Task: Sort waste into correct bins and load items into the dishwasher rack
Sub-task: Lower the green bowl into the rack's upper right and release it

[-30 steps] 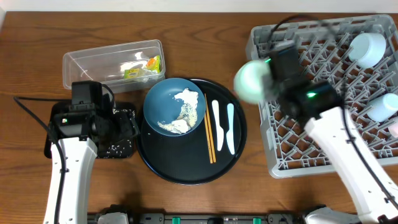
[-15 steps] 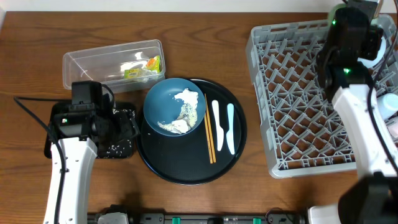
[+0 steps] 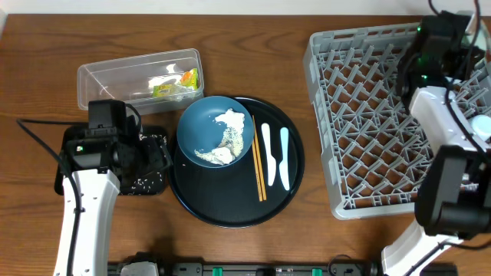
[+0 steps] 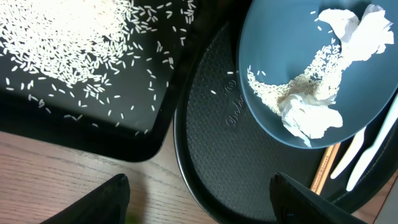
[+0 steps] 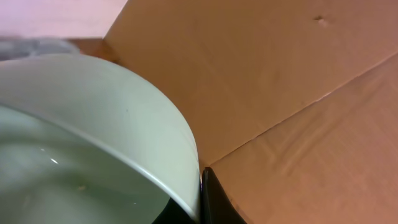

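The bowl [image 5: 93,137] fills the lower left of the right wrist view, its pale green rim curving down to the right gripper [image 5: 199,206]. The gripper is closed on that rim, with one dark finger [image 5: 211,198] pressed against the outer wall. Behind the bowl mostly creased brown cardboard shows. From overhead the bowl is hidden under the right arm, which reaches over the far right corner of the rack [image 3: 321,115], close to its back wall. A cup [image 3: 481,125] shows partly past the arm at the rack's right edge. Most of the lattice floor toward the left and the near side lies open.

The left gripper [image 4: 202,202] hangs open, fingertips wide apart with nothing between them. It sits above the spot where the black tray [image 4: 74,134] nearly meets the round tray [image 4: 236,174]. The left wrist view shows the detail: rice [image 4: 68,43] is strewn across the black tray. The plate [image 4: 273,37] sits on the round tray carrying paper scraps [image 4: 308,118] and more grains.

Overhead, the chopsticks [image 3: 258,172] and two utensils [image 3: 268,149] lie just right of the plate on the round tray. The tub [image 3: 107,77] stands behind on the bench [image 3: 46,46] with the wrapper [image 3: 178,83] inside.
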